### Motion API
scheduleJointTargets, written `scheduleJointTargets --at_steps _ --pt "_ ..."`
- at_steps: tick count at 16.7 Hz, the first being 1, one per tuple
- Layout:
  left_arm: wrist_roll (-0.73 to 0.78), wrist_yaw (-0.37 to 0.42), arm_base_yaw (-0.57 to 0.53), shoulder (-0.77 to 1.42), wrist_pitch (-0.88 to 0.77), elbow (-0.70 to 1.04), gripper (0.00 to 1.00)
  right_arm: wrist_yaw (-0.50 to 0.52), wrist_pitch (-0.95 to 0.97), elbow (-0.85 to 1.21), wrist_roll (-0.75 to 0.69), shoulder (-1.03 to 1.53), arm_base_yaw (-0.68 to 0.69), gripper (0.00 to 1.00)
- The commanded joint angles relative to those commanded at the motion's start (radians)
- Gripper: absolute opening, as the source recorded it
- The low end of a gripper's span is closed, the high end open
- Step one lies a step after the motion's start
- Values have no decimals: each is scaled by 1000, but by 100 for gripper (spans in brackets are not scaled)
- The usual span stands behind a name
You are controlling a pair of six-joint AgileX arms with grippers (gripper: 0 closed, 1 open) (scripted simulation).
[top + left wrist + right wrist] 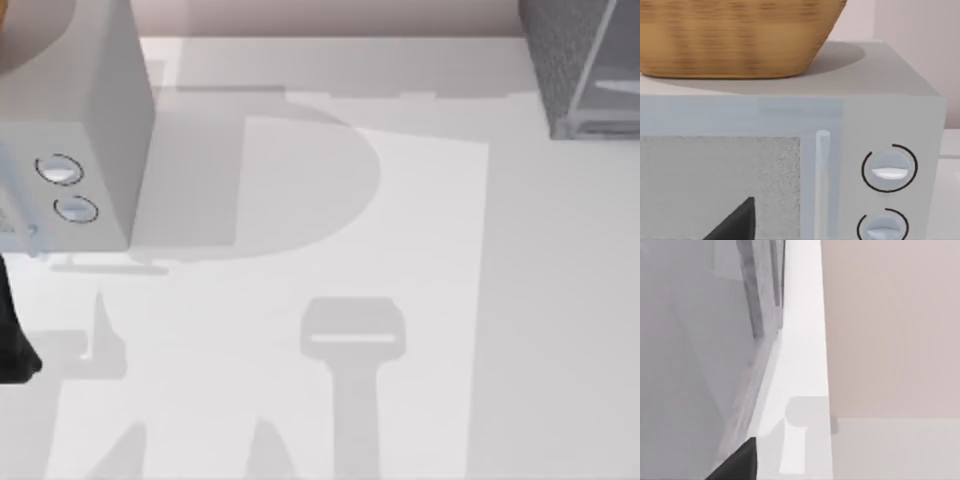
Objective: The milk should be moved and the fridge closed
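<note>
White table point(400, 250), fridge point(580, 60) far right corner, end effector states unclear

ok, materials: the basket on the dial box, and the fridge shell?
Basket: looks like woven wicker, tan with ribbed horizontal weave, matte. Fridge shell: dark grey and speckled, stone-like or textured paint; cannot tell which. Its door panel is paler, smooth grey, faintly glossy.

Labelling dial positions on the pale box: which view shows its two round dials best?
Left wrist view: the dials face the camera on the pale grey box, beside its speckled window, with a wicker basket on top. The top view shows both dials obliquely, at the table's left. The right wrist view looks along the fridge instead.
</note>
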Motion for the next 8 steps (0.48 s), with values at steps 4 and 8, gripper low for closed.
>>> scheduleJointTargets --at_steps 4,8 --pt "0 0 0 0 0 0 100 31 18 -20 30 -12 24 100" --pt "0 0 0 0 0 0 100 176 86 -61 140 -53 192 100"
